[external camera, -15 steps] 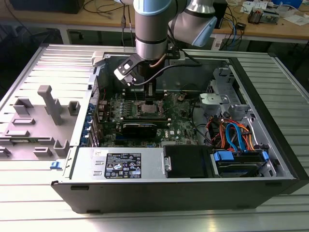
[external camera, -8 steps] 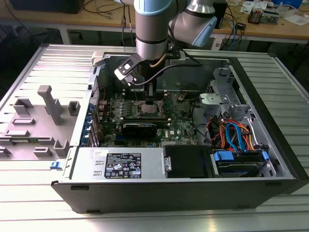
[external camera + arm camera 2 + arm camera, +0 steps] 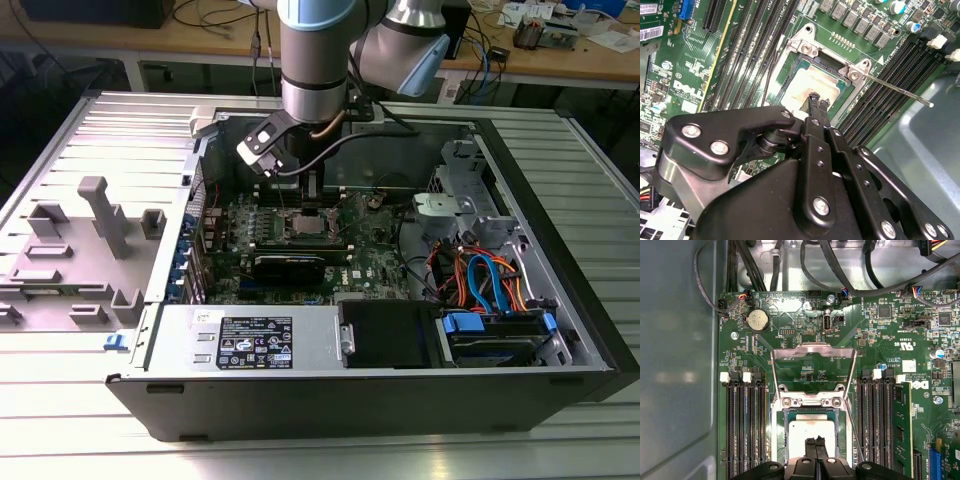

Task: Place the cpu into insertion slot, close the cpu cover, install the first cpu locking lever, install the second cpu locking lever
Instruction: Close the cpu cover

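Sitting in slot (image 3: 812,401), cpu (image 3: 804,431) right under hand (image 3: 816,443)

Ribbed alu table (image 3: 60,440), glare along front. Wooden bench (image 3: 600,62) behind w/ cables (image 3: 212,14), clutter. Grey fixture blocks (image 3: 100,215) at exterior view's left.

Silver arm (image 3: 314,75), blue caps (image 3: 427,62), blk fingers (image 3: 811,449)

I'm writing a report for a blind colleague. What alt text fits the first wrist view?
The claw, fingertips together, is over the grey chip lying in its square socket on a green circuit board. The metal cover frame is flipped open beyond the socket, with black memory slots on both sides.
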`<state>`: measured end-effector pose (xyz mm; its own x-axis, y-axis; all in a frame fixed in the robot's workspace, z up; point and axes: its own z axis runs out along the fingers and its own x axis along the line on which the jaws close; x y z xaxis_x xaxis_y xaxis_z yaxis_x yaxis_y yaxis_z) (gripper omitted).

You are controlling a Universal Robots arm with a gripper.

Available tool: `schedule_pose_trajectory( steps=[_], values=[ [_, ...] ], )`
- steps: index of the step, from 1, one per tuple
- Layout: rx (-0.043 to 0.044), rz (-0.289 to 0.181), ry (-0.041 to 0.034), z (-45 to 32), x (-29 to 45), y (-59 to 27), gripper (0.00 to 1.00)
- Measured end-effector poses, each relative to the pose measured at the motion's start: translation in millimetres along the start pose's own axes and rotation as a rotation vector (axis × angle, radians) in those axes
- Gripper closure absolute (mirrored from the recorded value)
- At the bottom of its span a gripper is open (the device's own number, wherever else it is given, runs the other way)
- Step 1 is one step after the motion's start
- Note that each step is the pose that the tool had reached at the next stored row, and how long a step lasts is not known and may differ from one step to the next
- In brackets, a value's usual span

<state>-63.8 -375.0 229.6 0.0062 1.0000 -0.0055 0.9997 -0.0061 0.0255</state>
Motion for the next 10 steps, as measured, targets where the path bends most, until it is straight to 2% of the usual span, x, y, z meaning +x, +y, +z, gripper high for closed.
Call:
schedule_pose_trajectory(
  steps=[10],
  values=[
    [0.0001,0.0,0.0,-3.0,0.0,0.0,0.89]
  ],
)
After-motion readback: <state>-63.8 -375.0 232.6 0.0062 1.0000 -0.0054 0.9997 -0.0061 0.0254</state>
